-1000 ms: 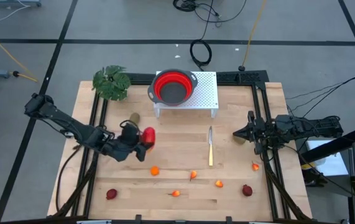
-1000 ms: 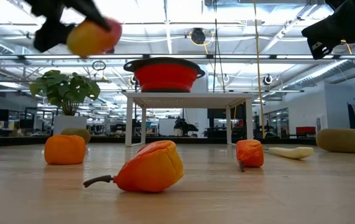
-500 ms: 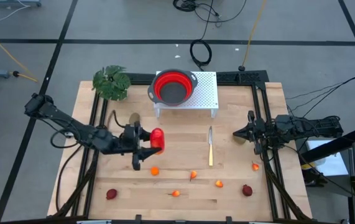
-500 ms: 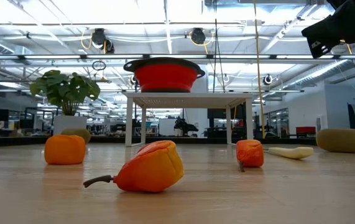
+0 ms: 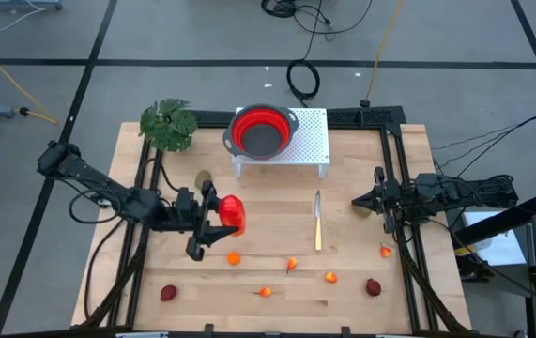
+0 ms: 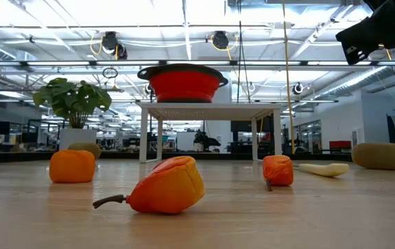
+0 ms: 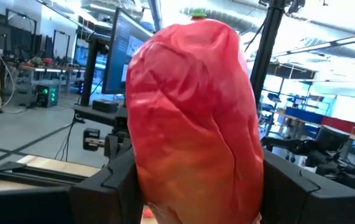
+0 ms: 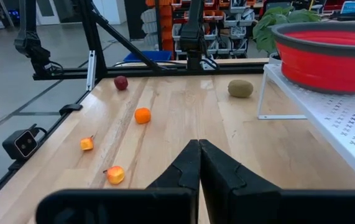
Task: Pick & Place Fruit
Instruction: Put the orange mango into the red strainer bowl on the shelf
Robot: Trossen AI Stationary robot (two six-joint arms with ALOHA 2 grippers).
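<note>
Seen from above, the left gripper (image 5: 219, 218) is over the wooden table (image 5: 361, 291), left of centre, and its two dark fingers pinch a large red-and-yellow oblong fruit (image 5: 232, 214). The fingers stand partly apart, pressed against the fruit's two long sides. In the left wrist view the fruit (image 7: 193, 121) fills most of the picture, standing between the fingers (image 7: 106, 190), red at the far end and shading to orange-yellow near the gripper, with a small green tip at the far end. From above, its long axis runs roughly toward and away from the red bowl (image 5: 261, 130). The fruit is held above the tabletop; it is out of sight in the low view.

The right gripper (image 5: 357, 201) waits at the table's right side, its fingers (image 8: 197, 163) pressed together and holding nothing.

The red bowl sits on a small white perforated stand (image 5: 312, 141) at the back of the table, with a leafy green plant (image 5: 168, 124) to its left. A brown oval fruit (image 5: 202, 177) lies just behind the left gripper. A slim knife (image 5: 318, 222) lies near the middle, its length running front to back. Small orange fruits (image 5: 234, 257) and dark-red fruits (image 5: 373, 286) are scattered along the front of the table, well apart from each other.
</note>
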